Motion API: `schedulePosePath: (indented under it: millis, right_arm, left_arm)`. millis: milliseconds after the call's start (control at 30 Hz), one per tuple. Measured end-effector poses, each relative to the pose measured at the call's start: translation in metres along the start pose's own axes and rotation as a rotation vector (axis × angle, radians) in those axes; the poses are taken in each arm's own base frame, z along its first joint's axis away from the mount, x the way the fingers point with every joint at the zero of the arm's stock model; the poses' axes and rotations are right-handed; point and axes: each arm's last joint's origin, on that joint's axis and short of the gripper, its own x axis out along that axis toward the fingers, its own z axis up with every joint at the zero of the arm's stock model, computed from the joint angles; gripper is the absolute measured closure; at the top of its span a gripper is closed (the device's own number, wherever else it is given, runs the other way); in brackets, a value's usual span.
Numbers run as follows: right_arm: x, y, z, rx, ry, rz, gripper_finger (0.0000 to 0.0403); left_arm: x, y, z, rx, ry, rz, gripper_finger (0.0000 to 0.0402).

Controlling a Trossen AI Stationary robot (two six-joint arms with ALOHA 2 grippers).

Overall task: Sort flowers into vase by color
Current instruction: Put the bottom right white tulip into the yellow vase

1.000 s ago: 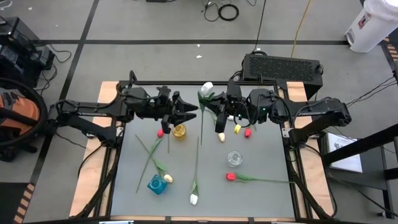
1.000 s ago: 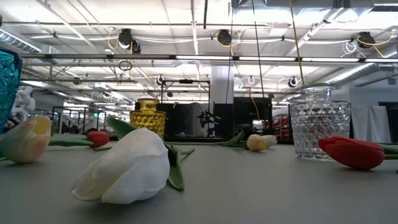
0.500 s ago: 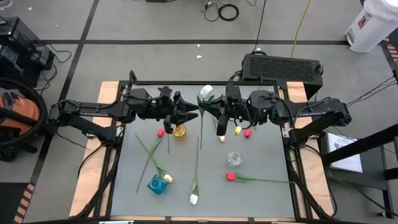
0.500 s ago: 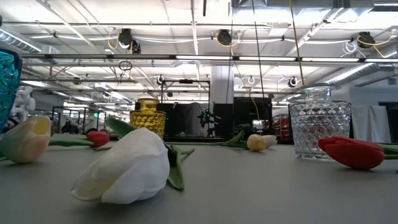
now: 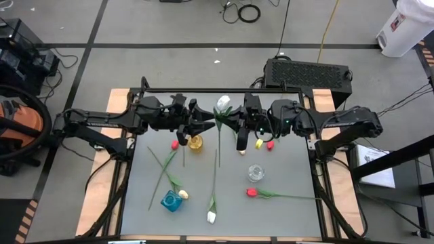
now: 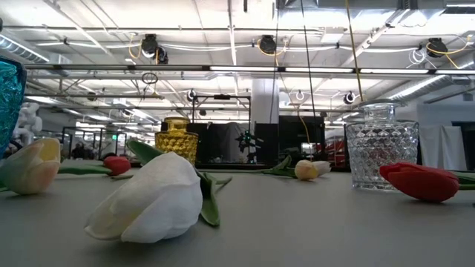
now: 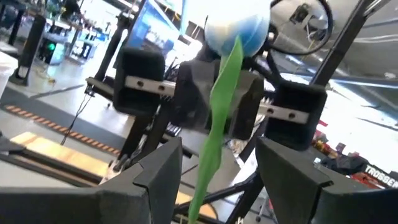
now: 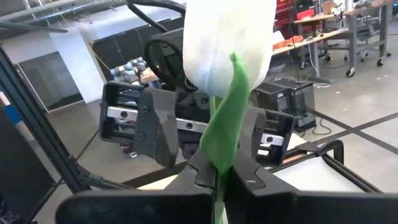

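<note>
My right gripper [image 5: 229,122] is shut on a white tulip [image 5: 223,103] above the table's far middle. The tulip's head [image 8: 227,43] stands above the fingers. My left gripper [image 5: 209,122] faces it, open. Its two fingers [image 7: 155,180] stand on either side of the tulip's green leaf [image 7: 214,143] without touching it. Other flowers lie on the table: a white one [image 5: 211,217], red ones [image 5: 251,192] [image 5: 175,144] and a pale yellow one [image 5: 183,194]. A yellow vase [image 5: 196,142], a clear vase [image 5: 255,172] and a blue vase [image 5: 171,200] stand there too. My right gripper pinches the white tulip between its two fingers at the stem and leaf [image 8: 219,163], a little below the head. The fingers reach in level from the table's right side and lie across the stem. The tulip stands about upright, head up, its stem [image 5: 218,146] running down below the fingers.
Three more small flower heads [image 5: 258,141] [image 5: 270,144] [image 5: 242,150] lie just under my right gripper. In the low view a white tulip [image 6: 148,200] lies close in front, with the clear vase [image 6: 382,144] and a red tulip [image 6: 419,182] to the right.
My right gripper has turned slightly at the wrist. The white tulip's head has swung a little toward the table's near edge and toward my left gripper. Both grippers have kept their place.
</note>
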Motion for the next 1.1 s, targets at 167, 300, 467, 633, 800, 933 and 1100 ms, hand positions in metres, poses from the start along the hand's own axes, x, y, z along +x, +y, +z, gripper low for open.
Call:
schedulePosePath:
  millis: [167, 300, 467, 633, 800, 933, 1100]
  right_arm:
    - [0.002, 0.0, -0.002, -0.003, 0.005, -0.002, 0.0403]
    - [0.003, 0.0, -0.002, -0.003, 0.001, -0.001, 0.0403]
    - [0.003, 0.0, -0.002, -0.004, 0.0, -0.005, 0.0403]
    - [0.003, 0.0, -0.002, -0.004, 0.0, -0.005, 0.0403]
    - [0.003, 0.0, -0.002, -0.004, 0.0, -0.005, 0.0403]
    - [0.003, 0.0, -0.002, -0.004, 0.0, -0.005, 0.0403]
    - [0.003, 0.0, -0.002, -0.004, 0.0, -0.005, 0.0403]
  left_arm:
    - [0.004, 0.003, -0.004, 0.0, 0.003, 0.009, 0.0191]
    - [0.011, 0.007, -0.01, -0.001, 0.005, 0.011, 0.0191]
    - [0.018, 0.01, -0.016, -0.002, -0.004, 0.003, 0.0191]
    - [0.018, 0.01, -0.017, -0.002, -0.004, 0.001, 0.0191]
    - [0.018, 0.01, -0.017, 0.001, -0.004, 0.001, 0.0192]
    - [0.018, 0.01, -0.017, -0.003, 0.001, 0.003, 0.0203]
    - [0.018, 0.01, -0.017, -0.003, 0.0, 0.003, 0.0249]
